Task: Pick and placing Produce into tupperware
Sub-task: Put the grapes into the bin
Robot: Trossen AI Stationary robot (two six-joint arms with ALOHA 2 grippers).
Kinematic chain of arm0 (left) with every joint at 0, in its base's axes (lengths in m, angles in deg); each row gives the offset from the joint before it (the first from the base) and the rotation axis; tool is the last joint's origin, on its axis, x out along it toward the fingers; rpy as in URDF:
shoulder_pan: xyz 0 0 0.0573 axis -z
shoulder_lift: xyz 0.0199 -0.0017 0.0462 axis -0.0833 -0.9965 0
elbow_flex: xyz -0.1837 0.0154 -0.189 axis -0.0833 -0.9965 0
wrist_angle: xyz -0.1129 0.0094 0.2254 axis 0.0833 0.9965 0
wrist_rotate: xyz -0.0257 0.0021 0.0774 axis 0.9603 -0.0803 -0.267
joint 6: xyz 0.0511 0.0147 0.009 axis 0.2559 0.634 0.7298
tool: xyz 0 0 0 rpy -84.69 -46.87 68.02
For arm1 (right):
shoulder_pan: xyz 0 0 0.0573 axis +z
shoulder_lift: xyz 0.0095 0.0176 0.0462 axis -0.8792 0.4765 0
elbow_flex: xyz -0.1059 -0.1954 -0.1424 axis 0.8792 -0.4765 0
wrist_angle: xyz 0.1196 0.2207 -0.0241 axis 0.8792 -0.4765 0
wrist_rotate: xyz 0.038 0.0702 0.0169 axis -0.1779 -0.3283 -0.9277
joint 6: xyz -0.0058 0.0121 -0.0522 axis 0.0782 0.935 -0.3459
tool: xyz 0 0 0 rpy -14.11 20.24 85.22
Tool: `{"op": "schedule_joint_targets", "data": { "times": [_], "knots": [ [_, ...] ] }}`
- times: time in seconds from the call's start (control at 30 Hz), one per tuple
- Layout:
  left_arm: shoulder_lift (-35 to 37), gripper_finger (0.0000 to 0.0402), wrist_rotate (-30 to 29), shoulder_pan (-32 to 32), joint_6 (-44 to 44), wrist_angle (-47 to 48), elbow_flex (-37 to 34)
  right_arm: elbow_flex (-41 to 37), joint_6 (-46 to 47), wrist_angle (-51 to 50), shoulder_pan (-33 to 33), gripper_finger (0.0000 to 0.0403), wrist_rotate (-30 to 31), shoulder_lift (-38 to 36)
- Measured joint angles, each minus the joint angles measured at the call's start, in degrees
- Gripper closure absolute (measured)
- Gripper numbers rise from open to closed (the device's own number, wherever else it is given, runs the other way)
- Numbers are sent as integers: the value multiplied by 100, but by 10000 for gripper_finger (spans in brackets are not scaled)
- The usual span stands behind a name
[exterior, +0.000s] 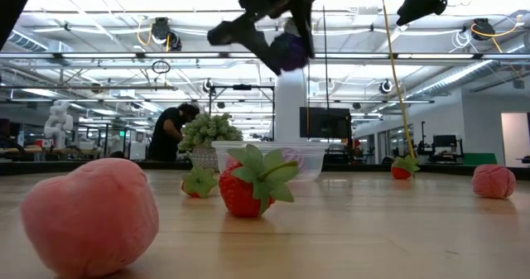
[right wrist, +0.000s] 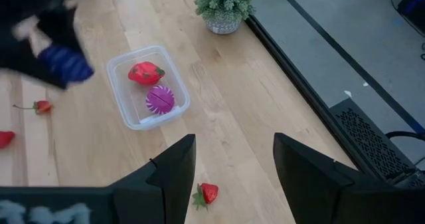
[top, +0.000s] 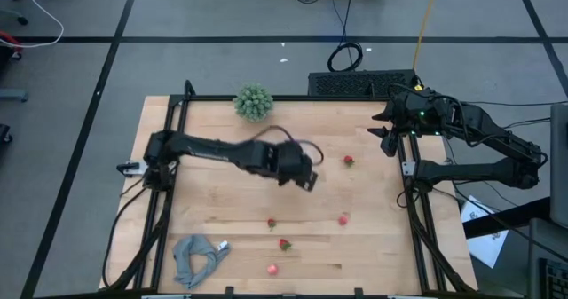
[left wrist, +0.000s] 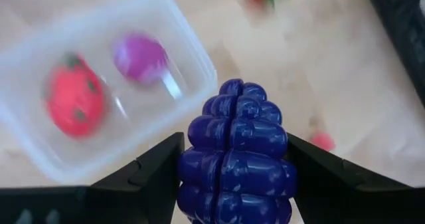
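My left gripper (left wrist: 234, 184) is shut on a dark purple toy grape bunch (left wrist: 236, 151) and hangs high over the middle of the table (top: 306, 177). The clear tupperware (right wrist: 149, 84) sits on the table below and beside it, holding a red strawberry (right wrist: 146, 72) and a magenta piece (right wrist: 159, 99). Loose produce lies on the table: strawberries (top: 348, 161) (top: 284, 243), small red pieces (top: 343, 219) (top: 272, 223), and a pink piece (top: 272, 269). My right gripper (right wrist: 232, 177) waits open at the table's far right (top: 388, 137). My left gripper pinches the grape bunch by its two opposite sides (left wrist: 189, 164) between its two fingers (left wrist: 154, 172). The fingers slant downward. The bunch is lifted clear of the table, its tip pointing out past the fingertips (exterior: 290, 51).
A green bushy ball (top: 253, 101) stands at the far edge, and a grey cloth (top: 200, 256) lies at the near left. A strawberry (right wrist: 207, 193) lies below my right gripper. A person (exterior: 170, 130) stands in the room behind the table.
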Motion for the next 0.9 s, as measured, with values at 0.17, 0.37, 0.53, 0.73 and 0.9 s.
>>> {"op": "schedule_joint_targets", "data": {
  "times": [0.17, 0.37, 0.53, 0.73, 0.9],
  "knots": [
    [163, 160, -22, -495, 407, 159, 2, 0, 0, 0, 0, 209, 2, 1],
    [15, 160, 279, -868, 920, 244, -1, 0, -43, 47, 1, 209, 1, 2],
    [-188, 160, 280, -1047, 1113, 578, -1, 0, -44, 48, 0, 209, 2, 0],
    [-399, 160, 231, -1079, 1402, 890, -5, 0, -154, 47, 1, 209, 2, 2],
    [-594, 160, 239, -1048, 1472, 846, -14, 0, -170, 103, 0, 209, 3, 0]
  ]
}}
